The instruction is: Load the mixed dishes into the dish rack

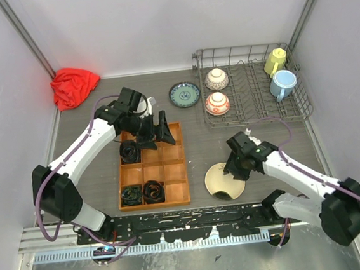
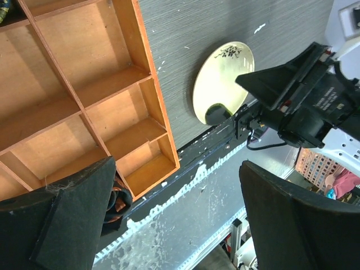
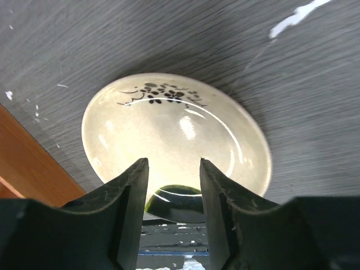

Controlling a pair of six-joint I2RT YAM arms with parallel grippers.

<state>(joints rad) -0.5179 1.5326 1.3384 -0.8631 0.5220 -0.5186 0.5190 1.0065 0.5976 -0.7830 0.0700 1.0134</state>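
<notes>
The cream plate (image 1: 223, 180) with a dark mark lies flat on the table and also shows in the right wrist view (image 3: 169, 135) and the left wrist view (image 2: 219, 79). My right gripper (image 1: 233, 170) (image 3: 173, 174) is closing just above the plate's edge, holding nothing. My left gripper (image 1: 154, 132) (image 2: 177, 169) is open and empty above the wooden tray. The small teal plate (image 1: 184, 94) lies on the table left of the grey wire dish rack (image 1: 254, 114). In the rack sit two white-and-red bowls (image 1: 216, 78) (image 1: 217, 103), the yellow mug (image 1: 275, 60) and the blue cup (image 1: 283, 83).
An orange-brown wooden compartment tray (image 1: 171, 174) (image 2: 84, 84) stands at centre left with dark coiled items (image 1: 130, 151) in some cells. A red cloth (image 1: 73, 86) lies at the back left. White walls close in the table on three sides.
</notes>
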